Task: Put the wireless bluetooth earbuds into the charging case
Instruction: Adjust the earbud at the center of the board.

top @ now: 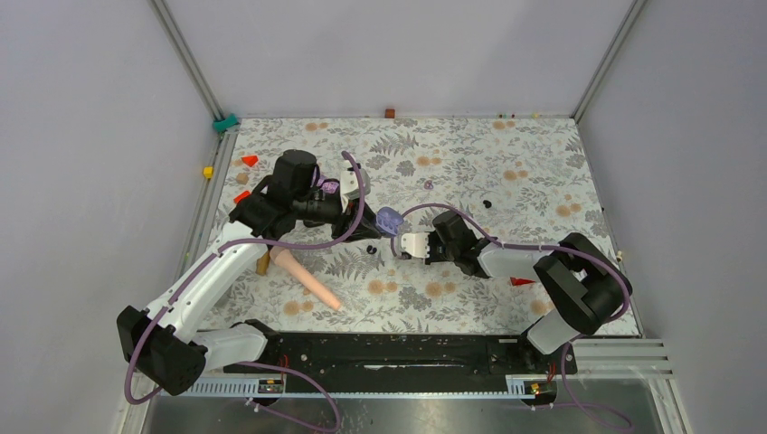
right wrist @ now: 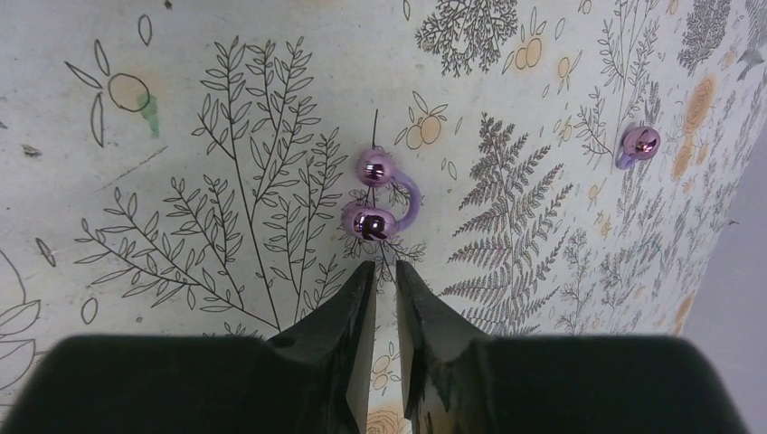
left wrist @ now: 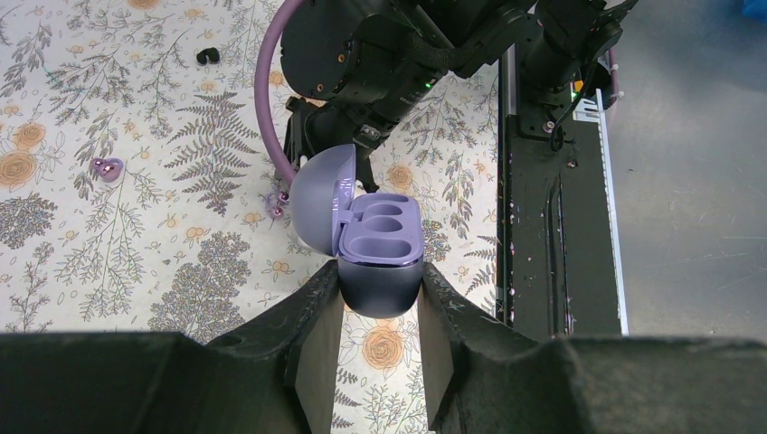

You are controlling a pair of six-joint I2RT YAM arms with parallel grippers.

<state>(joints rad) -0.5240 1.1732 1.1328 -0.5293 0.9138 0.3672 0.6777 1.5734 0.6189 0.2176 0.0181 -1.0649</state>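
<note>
Lilac charging case is clamped by the left end effector, lid open, empty sockets upward, seemingly to receive buds. The right end effector, jaws narrowly apart and empty, is poised just short of a purple earbud on the worktop.

Purple charging case — lid open, wells empty. One glossy purple earbud lies on the desk — a second earbud nearby.

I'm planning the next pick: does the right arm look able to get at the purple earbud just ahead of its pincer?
Probably yes: the purple earbud lies just beyond the right pincer with nothing between, though the jaws stand narrow and likely need widening first.
</note>
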